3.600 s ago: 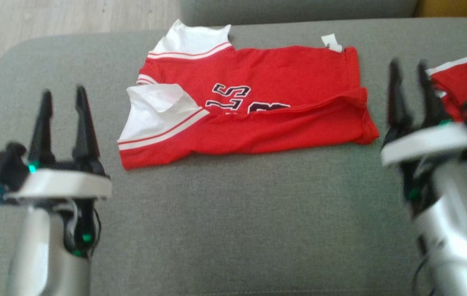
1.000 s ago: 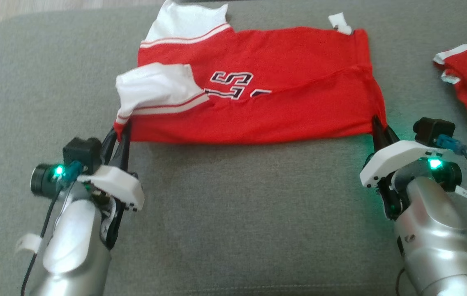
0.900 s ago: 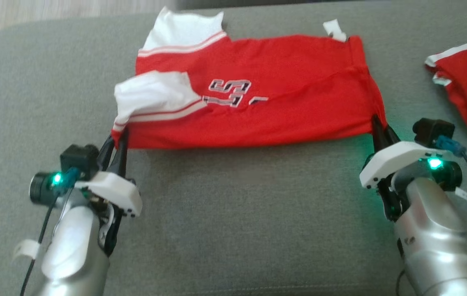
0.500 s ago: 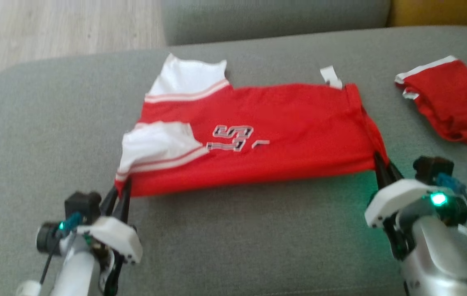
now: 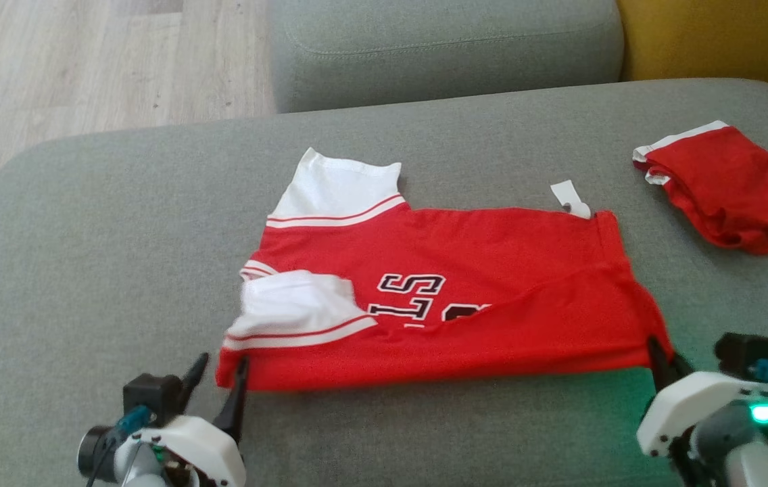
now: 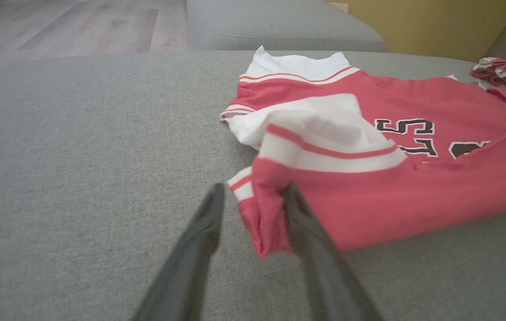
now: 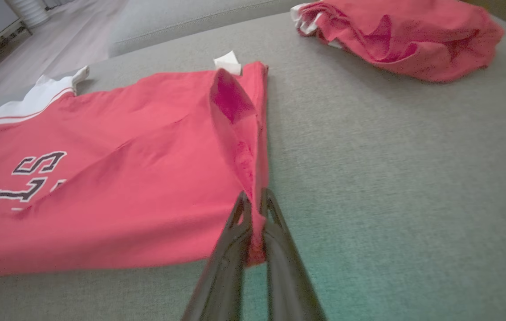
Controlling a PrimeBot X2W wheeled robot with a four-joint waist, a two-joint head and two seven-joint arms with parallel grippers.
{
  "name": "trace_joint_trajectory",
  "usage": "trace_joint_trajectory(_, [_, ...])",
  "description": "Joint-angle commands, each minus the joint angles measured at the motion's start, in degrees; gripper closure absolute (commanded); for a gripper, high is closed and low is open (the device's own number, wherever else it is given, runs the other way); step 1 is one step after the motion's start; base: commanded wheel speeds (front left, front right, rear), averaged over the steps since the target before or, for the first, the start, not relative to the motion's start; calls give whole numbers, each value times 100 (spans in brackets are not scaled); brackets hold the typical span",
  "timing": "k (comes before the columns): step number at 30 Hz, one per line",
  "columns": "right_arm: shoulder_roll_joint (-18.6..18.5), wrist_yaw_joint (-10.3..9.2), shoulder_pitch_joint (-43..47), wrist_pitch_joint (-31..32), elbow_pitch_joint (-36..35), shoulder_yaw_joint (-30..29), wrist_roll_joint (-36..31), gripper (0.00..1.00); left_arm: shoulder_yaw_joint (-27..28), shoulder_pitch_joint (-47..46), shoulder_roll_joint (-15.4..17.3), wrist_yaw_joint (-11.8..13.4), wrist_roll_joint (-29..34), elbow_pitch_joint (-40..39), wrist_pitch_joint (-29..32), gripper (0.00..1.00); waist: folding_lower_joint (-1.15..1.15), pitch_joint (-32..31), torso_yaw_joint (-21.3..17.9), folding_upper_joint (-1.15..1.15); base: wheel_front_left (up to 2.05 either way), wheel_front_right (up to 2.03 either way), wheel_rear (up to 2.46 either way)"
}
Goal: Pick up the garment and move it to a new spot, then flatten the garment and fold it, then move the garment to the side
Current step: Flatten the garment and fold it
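The jersey (image 5: 478, 297) lies spread across the middle of the sofa cushion (image 5: 120, 237). Its near long edge is doubled over, and a white sleeve (image 5: 296, 308) is folded on top at the left. You look to be at the end of a flatten-or-fold pass.

Your left end effector (image 5: 222, 362) stands with its fingers apart at the jersey's near-left corner. In the left wrist view (image 6: 254, 189) that corner sits loose between the fingers, leaning on one of them and not pinched. Your right end effector (image 5: 658, 352) is clamped narrow on the near-right corner. The right wrist view (image 7: 253, 198) shows red cloth drawn up into its tips.

The next move probably calls for the right side to let go too, so the edge settles evenly. After that you'd regrip for a crosswise fold and then carry the jersey aside. Watch that the loose left corner doesn't catch on a finger as you back away.

The folded flap covers part of the lettering (image 5: 411, 304), so it can't be read. How many layers the right tips hold isn't clear. Both arms are cut off at the bottom of the head view. A second red garment (image 5: 729, 189) lies well apart at the far right.
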Motion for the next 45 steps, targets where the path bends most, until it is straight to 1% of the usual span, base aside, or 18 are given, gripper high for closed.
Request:
trace_joint_trajectory(1, [-44,-5,-109,12,-358,41,53,0,156,-204,130,27,-6,-195,-16,0,0,8,-2,0,0,0,0])
trace_joint_trajectory(5, [-39,-5,-77,-34,-790,20,237,0,203,-269,126,137,-28,-307,-71,0,0,44,-30,0,0,0,0])
trace_joint_trajectory(9, [-38,-5,-189,-336,-1166,117,244,0,342,-424,108,248,-100,-561,-178,0,0,153,-82,0,0,0,0])
trace_joint_trajectory(12, [-38,-5,-351,-576,-1317,117,209,0,435,-637,96,267,-140,-843,-227,0,0,293,-125,0,0,0,0])
trace_joint_trajectory(17, [-38,-5,-766,-784,-1382,173,135,0,480,-1226,181,192,-156,-1137,-246,0,0,657,-206,0,0,0,0])
trace_joint_trajectory(19, [-37,-5,-959,-792,-1358,198,71,0,426,-1588,272,122,-187,-1061,-209,0,0,831,-231,0,0,0,0])
trace_joint_trajectory(23, [-37,-5,-1379,-752,-1301,285,-2,0,197,-2477,560,2,-318,-672,239,0,0,1231,-339,0,0,0,0])
trace_joint_trajectory(26, [-37,-5,-1734,-713,-1273,377,-82,0,-147,-3228,827,-35,-541,-300,717,0,0,1555,-458,0,0,0,0])
trace_joint_trajectory(29, [-37,-5,-2091,-685,-1259,499,-146,0,-809,-3969,1175,-40,-1089,-4,1208,0,0,1885,-607,0,0,0,0])
trace_joint_trajectory(32, [-37,-5,-2417,-677,-1270,606,-118,0,-1446,-4636,1612,-41,-1546,287,1623,0,0,2192,-768,0,0,0,0])
trace_joint_trajectory(36, [-37,-5,-2707,-690,-1300,724,-89,0,-2171,-5288,2006,-42,-2129,615,2075,0,0,2509,-947,0,0,0,0])
trace_joint_trajectory(39, [-37,-5,-2836,-722,-1314,802,-62,0,-2578,-5643,2219,-42,-2503,876,2374,0,0,2681,-1047,0,0,0,0])
trace_joint_trajectory(40, [-37,-5,-2836,-722,-1314,802,-62,0,-2578,-5643,2219,-42,-2503,876,2374,0,0,2681,-1047,0,0,0,0])
trace_joint_trajectory(41, [-37,-5,-2891,-744,-1319,862,-30,0,-2824,-5834,2337,-42,-2681,1004,2455,0,0,2771,-1107,0,0,0,0])
trace_joint_trajectory(45, [-37,-5,-2925,-779,-1301,943,19,0,-3093,-6023,2417,-42,-2988,1151,2434,0,0,2836,-1165,0,0,0,0])
